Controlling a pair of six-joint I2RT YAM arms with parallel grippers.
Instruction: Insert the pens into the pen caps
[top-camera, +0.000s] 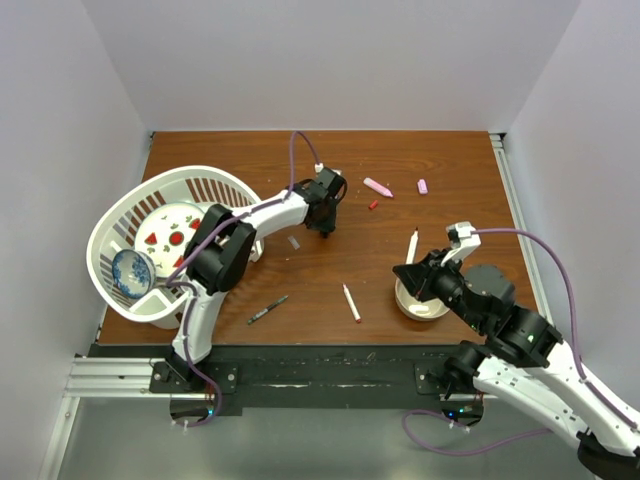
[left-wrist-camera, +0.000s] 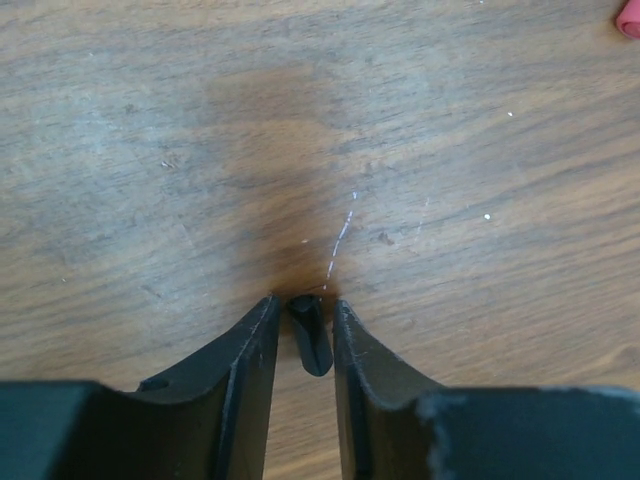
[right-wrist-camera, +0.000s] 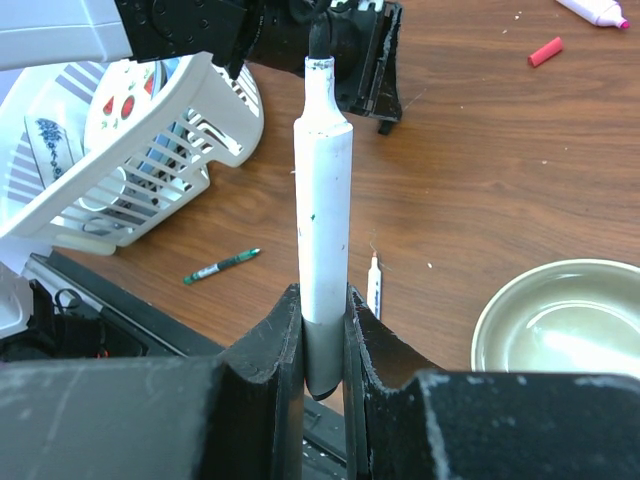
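My left gripper (top-camera: 326, 228) points down at the table, its jaws part open round a black pen cap (left-wrist-camera: 311, 335) that rests on the wood. My right gripper (top-camera: 412, 268) is shut on a white-barrelled pen (right-wrist-camera: 322, 200) and holds it above the table, black tip (right-wrist-camera: 318, 40) pointing toward the left gripper. A second white pen (top-camera: 351, 302) and a thin dark pen (top-camera: 268, 309) lie on the table in front. The pink pen (top-camera: 377, 187), red cap (top-camera: 373, 205) and pale pink cap (top-camera: 422, 186) lie at the back, right of the left gripper.
A white basket (top-camera: 115, 225) holding a strawberry plate and a blue-patterned bowl stands at the left. A pale bowl (top-camera: 420, 305) sits under my right gripper; its rim shows in the right wrist view (right-wrist-camera: 490, 320). White walls enclose the table.
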